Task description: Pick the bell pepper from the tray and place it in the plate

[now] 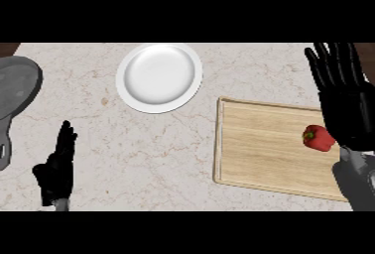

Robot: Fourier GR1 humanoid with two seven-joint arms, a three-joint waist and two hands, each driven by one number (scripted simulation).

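- On the wooden tray [264,149], the red bell pepper [319,138] lies just beside the right robot hand [344,94], fingers straight and wide.
- Left robot hand [57,168] rests open; white plate [159,77] well apart.

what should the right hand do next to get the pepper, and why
Probably shift the right hand a little left and close its fingers round the pepper. The hand is open with straight fingers just right of the pepper, which sits on the tray; the plate holds nothing yet.

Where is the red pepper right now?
In the head view, the bell pepper sits near the right edge of the wooden tray, just beside the robot's open right hand. The white plate is far off to its upper left.
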